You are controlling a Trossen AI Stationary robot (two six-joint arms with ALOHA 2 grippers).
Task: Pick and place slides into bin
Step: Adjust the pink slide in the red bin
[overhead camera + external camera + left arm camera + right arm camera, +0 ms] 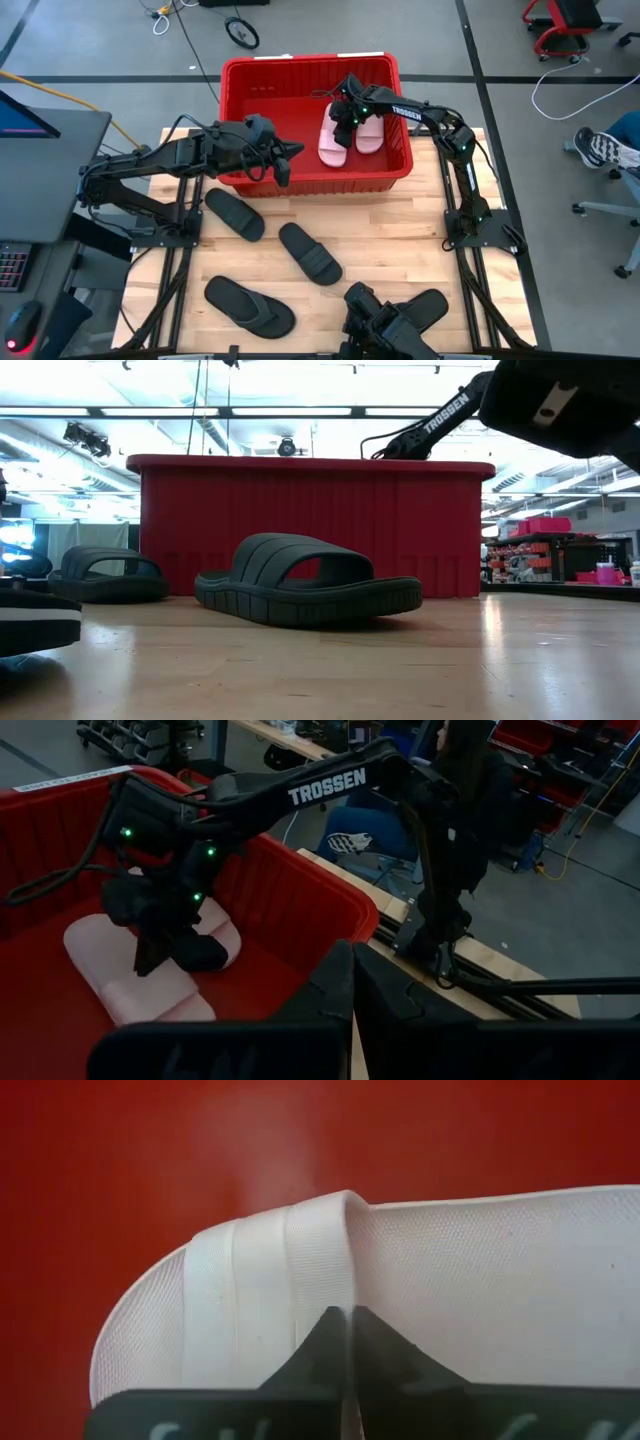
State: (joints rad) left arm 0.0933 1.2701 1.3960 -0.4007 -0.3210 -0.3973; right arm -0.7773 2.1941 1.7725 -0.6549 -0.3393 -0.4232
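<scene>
The red bin (310,182) stands at the table's far side. Two pale pink slides (333,142) (370,132) lie side by side on its floor at the right. My right gripper (343,122) is down inside the bin over the left pink slide (500,1280), its fingers shut. My left gripper (285,165) is shut and empty above the bin's near wall. Two black single-strap slides (235,215) (310,252) rest sole-down on the table. Two black flip-flops (250,305) (425,308) lie near the front edge. My right gripper points down, its shut fingertips (330,1330) at the raised edge of the pink slide's strap (300,1260). I cannot tell whether they touch it. The slide lies flat on the bin's floor.
A third dark robot hand reaches in over the table's near edge by the right flip-flop. A screen and keyboard (30,150) stand off the left side. A person's shoe (600,148) and a chair base show beyond the right side. In the low view the bin (310,520) stands behind the slides.
</scene>
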